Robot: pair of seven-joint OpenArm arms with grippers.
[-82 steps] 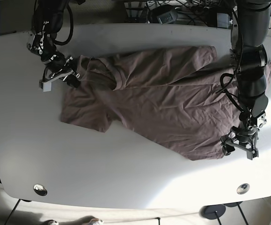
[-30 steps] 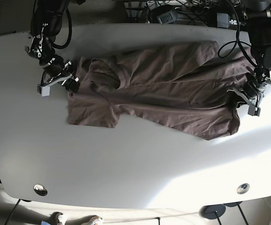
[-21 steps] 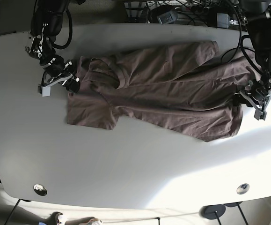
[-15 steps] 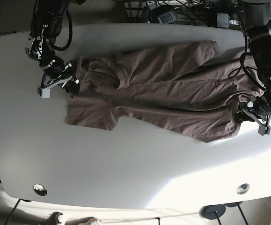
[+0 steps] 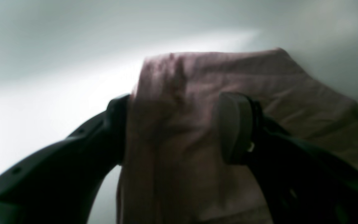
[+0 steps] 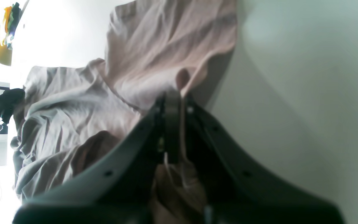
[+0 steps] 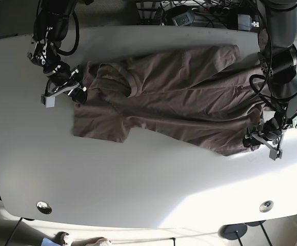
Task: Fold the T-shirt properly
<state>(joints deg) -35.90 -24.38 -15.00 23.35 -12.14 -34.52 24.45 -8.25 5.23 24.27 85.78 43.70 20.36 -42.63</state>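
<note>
**Both grippers on the T-shirt**

Left gripper [image 5: 179, 130] spread wide, a fold of the mauve T-shirt [image 5: 197, 93] draped between the two dark fingers [image 5: 235, 127]; cloth against the left-hand finger, whether the round pad on the other presses it cannot be told. In the base view, down at the near right corner of the shirt, low over the white table [image 7: 148, 189].

Right gripper [image 6: 174, 102] clamped tight, fingers together on an edge of cloth near the shirt's sleeve. In the base view, at the far left end of the garment [image 7: 66, 87], beside the collar.

T-shirt [image 7: 174, 97] spread crumpled across the far half of the table, one sleeve pointing near on the left, hem at the right. Cables and boxes [image 7: 189, 13] past the far edge.
</note>
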